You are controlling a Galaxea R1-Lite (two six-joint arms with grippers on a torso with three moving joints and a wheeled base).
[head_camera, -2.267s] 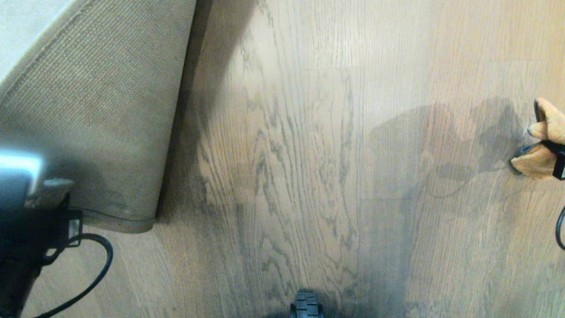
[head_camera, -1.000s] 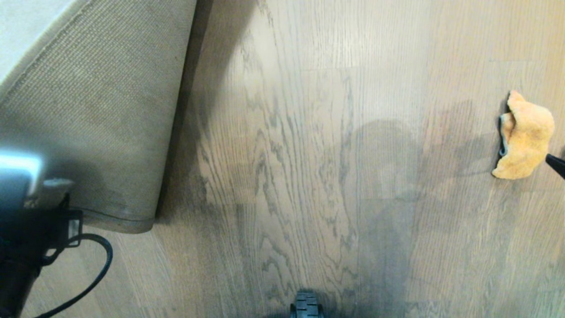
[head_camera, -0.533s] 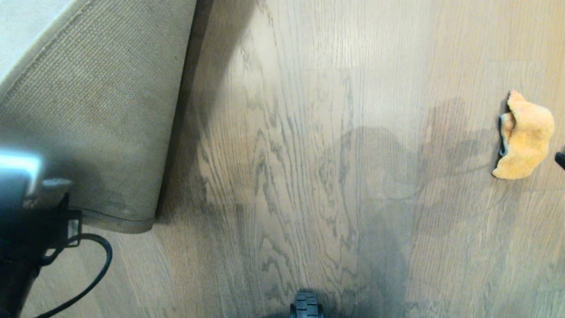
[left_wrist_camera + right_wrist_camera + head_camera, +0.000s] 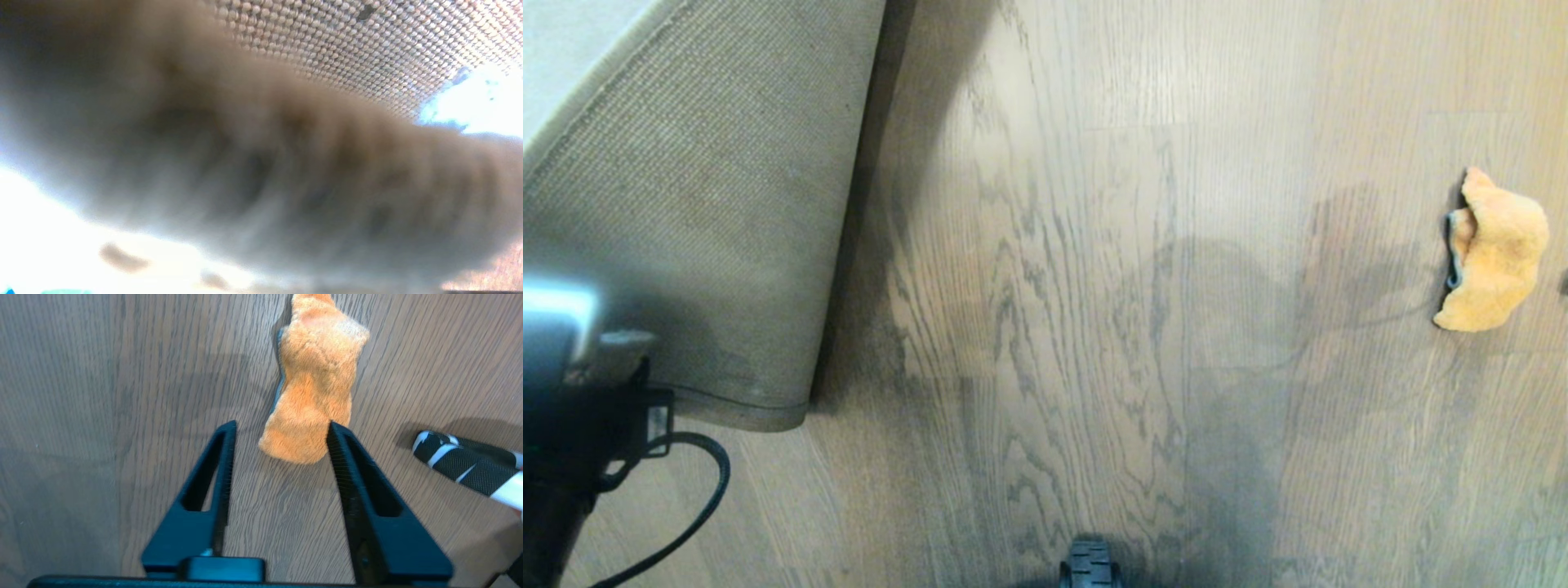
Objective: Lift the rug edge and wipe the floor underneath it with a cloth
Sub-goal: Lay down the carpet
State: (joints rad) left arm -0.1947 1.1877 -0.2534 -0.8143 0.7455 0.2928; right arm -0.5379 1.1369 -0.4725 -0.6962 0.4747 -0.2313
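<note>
Orange-tan cloth (image 4: 1494,253): crumpled and laid flat on the floor, near the right edge of the head view and well apart from the rug; a thin dark trim is seen along one side.
Floor (image 4: 1094,310): grey-brown wood-grain planks, laid bare between rug and cloth, with soft shadows cast across them.
Rug edge (image 4: 735,269): lifted and folded back at the left, so that the tan woven mesh backing is turned upward; a thin bound rim is seen along the near end, and the pale pile shows at the far left corner.
Right hand (image 4: 280,428): held above the floor with its fingers (image 4: 220,457) spread apart and nothing gripped; the near end of the cloth (image 4: 314,388) is seen between the fingertips, released.
Left hand: holding the raised rug (image 4: 367,53), pressed close to the wrist camera.
Left arm (image 4: 564,408): placed at the near left, beside the lifted rug end, with a black cable (image 4: 698,482) looped below it.
Black-and-white striped object (image 4: 466,463): laid on the floor, near the cloth.
</note>
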